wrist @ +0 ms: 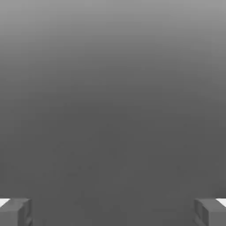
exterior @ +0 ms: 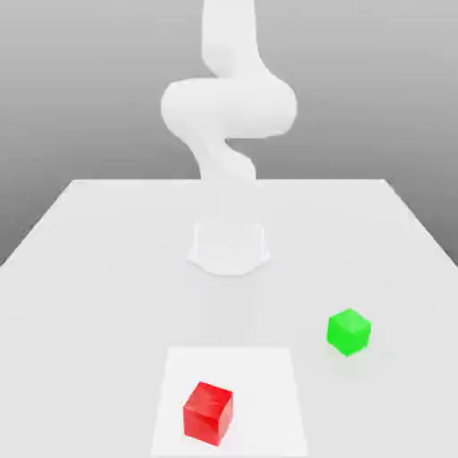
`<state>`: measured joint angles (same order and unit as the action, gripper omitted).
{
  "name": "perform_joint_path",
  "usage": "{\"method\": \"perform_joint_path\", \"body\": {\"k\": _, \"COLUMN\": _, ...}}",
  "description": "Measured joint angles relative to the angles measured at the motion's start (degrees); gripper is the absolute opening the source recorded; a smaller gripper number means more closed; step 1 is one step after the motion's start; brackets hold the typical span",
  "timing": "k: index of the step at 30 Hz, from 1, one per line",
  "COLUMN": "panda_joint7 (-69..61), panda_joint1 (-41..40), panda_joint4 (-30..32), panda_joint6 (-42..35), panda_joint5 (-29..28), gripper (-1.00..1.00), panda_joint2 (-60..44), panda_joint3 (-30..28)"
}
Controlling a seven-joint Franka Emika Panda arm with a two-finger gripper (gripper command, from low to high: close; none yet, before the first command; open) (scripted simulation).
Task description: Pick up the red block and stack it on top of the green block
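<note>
Beneath red block (exterior: 207, 413), white square (exterior: 259, 394).

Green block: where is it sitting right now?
In the exterior view, the green block sits on the bare tabletop toward the exterior view's right, just off the pale square that bears the red block.

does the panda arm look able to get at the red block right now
Probably yes, once it comes down: the red block sits uncovered on the white patch, the green block stands well apart, and the gripper is open.
</note>
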<state>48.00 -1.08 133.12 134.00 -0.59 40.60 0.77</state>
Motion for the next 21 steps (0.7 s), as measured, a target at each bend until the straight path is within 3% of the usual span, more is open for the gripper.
{"method": "perform_joint_path", "body": {"k": 21, "panda_joint7": 16.3, "panda_joint1": -5.7, "panda_joint4": 11.3, "panda_joint6": 18.7, "panda_joint5": -2.1, "gripper": 0.00, "panda_joint2": -43.9, "panda_joint3": 2.5}}
